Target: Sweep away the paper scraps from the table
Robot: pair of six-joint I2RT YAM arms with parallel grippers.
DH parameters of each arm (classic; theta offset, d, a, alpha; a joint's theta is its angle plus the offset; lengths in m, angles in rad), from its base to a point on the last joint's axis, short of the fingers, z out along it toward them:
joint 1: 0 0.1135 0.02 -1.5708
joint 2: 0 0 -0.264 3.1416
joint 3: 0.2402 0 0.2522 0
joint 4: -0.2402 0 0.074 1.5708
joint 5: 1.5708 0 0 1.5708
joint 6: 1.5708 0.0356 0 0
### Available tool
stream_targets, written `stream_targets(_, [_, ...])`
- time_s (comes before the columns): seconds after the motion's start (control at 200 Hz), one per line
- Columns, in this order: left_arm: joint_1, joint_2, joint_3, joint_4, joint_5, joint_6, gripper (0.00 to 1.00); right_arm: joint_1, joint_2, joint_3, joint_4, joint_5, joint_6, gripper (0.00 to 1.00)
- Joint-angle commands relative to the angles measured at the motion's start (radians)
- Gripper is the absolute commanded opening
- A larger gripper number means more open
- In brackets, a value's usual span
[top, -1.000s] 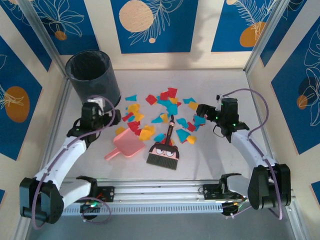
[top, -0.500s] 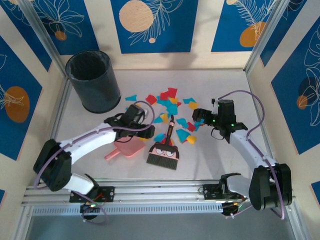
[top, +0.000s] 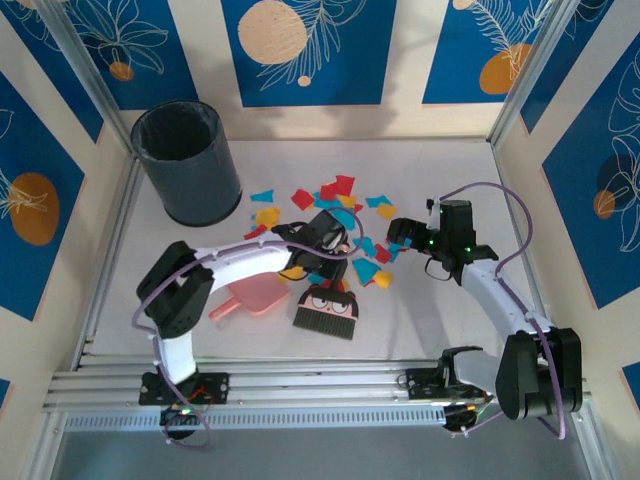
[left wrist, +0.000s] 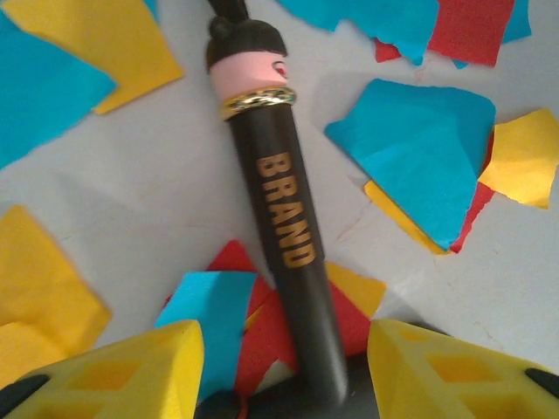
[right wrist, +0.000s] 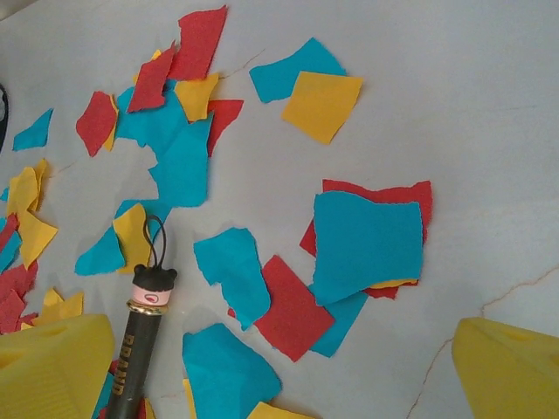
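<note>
On table (top: 450,170), centre: paper scraps (top: 345,215) lie flat & loose, red/yellow/cyan, some overlapping; the spread runs from near the bin across to R gripper.
Brush (top: 327,306): lies flat, bristle head w/ cartoon face toward near edge, handle pointing away into the scraps.
Brush handle (left wrist: 284,209): black, gold "BRAND" lettering, gold ring & pink band near the tip, cord loop at the end; rests on top of red, cyan & yellow bits.
L gripper (top: 325,236): arm reaches across from L side, over the handle. Jaws apart, one yellow finger (left wrist: 131,367) each side of the handle, gap showing both sides, no contact seen.
R gripper (top: 400,236): at R edge of the spread, jaws spread wide, holding nothing. Its fingers (right wrist: 61,358) sit at the bottom corners of the wrist view, w/ cyan & red scraps on the table btw them.
Dustpan (top: 258,297): pink, flat on table just L of the brush head, partly under L arm.
Bin (top: 187,160): dark, upright, far L corner, well apart from both grippers.
</note>
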Motion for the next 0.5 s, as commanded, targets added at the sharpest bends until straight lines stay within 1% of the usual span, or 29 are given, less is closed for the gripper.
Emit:
stream_targets(0.0, [-0.011, 0.053, 0.059, -0.048, 0.017, -0.002, 0.48, -0.005, -0.009, 0.018, -0.025, -0.021, 0.007, 0.99])
stream_targets(0.075, [-0.014, 0.082, 0.088, -0.066, 0.033, 0.006, 0.45, -0.005, -0.008, 0.02, -0.034, -0.015, 0.003, 0.99])
stream_targets(0.165, [-0.022, 0.114, 0.113, -0.083, 0.053, 0.018, 0.43, -0.005, -0.01, 0.02, -0.038, -0.007, -0.001, 0.99])
stream_targets(0.495, [-0.033, 0.174, 0.141, -0.136, 0.05, 0.02, 0.41, -0.008, -0.005, 0.012, -0.031, -0.008, -0.001, 0.99])
